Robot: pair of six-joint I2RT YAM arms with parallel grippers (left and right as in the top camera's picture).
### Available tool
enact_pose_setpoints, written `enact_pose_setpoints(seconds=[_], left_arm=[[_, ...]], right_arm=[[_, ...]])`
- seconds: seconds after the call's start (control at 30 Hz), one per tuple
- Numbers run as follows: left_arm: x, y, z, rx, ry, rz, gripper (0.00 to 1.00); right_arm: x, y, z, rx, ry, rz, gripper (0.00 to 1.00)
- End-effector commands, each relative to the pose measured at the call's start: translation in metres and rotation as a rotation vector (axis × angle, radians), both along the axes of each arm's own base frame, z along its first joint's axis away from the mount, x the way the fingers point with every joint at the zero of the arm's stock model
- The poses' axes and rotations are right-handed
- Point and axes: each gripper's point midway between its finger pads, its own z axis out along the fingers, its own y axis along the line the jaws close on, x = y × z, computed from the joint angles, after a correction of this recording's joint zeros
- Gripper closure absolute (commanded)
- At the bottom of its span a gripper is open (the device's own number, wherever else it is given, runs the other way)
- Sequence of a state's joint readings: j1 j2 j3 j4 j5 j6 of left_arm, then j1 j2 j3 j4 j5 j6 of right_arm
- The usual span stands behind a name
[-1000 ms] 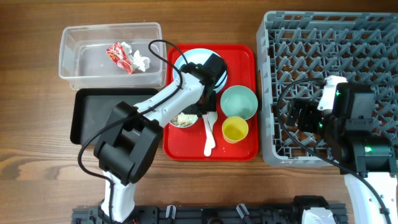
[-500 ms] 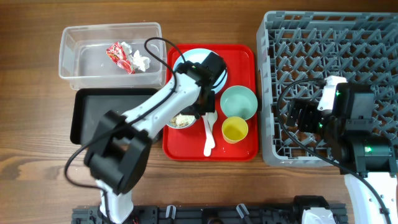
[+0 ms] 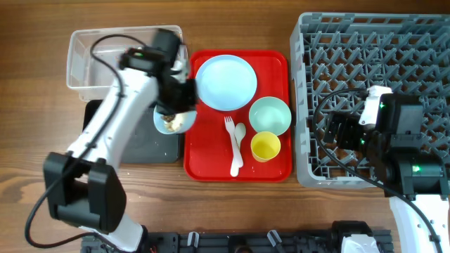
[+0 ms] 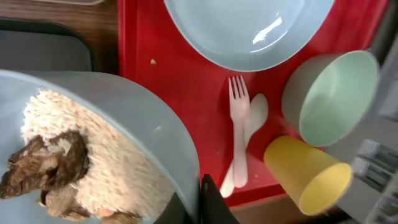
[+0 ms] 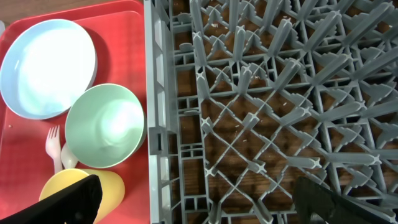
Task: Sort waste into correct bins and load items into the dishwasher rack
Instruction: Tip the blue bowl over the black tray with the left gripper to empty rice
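Holding the pale blue bowl (image 3: pixel 174 121) by its edge, the left claw (image 3: pixel 176 105) is pinched tight on it.
Far left sits the clear tub (image 3: pixel 77 65), with the black tray (image 3: pixel 155 144) just below it. The bowl has brown food bits (image 4: pixel 50 165) and white crumbs inside, and it hangs where the black tray meets the red tray (image 3: pixel 211 165). On the red tray lie the blue plate (image 3: pixel 225 82), white fork (image 3: pixel 229 128), white spoon (image 3: pixel 237 160), mint green bowl (image 3: pixel 271 114) and yellow cup (image 3: pixel 266 146). On the right, the right claw (image 3: pixel 337 130) is spread wide above the grey rack (image 3: pixel 365 42), holding nothing.
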State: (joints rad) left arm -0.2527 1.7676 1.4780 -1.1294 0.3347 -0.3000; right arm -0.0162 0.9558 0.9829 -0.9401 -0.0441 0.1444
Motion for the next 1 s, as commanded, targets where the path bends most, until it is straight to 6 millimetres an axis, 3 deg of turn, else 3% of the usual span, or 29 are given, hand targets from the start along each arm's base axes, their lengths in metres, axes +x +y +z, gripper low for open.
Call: enact_pose_setpoints(seconds=[0.0,0.2,0.43,0.57,0.73,0.97], left_arm=[[0.000,0.011,0.016,-0.272,-0.030,-0.084,0.96],[0.000,0.047,0.022,-0.538,-0.112,-0.062,0.96],[-0.008,0.093,0.013,-0.790,-0.199,0.126,0.96],[-0.010,0.107,0.016,-0.870,-0.226,0.206,0.96],[-0.006,0.120,0.041,-1.038,-0.298,0.284,0.96],[-0.005,0.125,0.046,-1.063,-0.315,0.304,0.96]], right_arm=[[0.002,0.001,0.008,-0.007,-0.019,0.016,0.00],[0.002,0.001,0.008,-0.007,-0.018,0.015,0.00],[0.002,0.001,0.008,-0.007,-0.018,0.015,0.00],[0.002,0.001,0.008,-0.007,-0.018,0.016,0.00],[0.002,0.001,0.008,-0.007,-0.017,0.016,0.00],[0.002,0.001,0.008,-0.007,-0.017,0.016,0.00]])
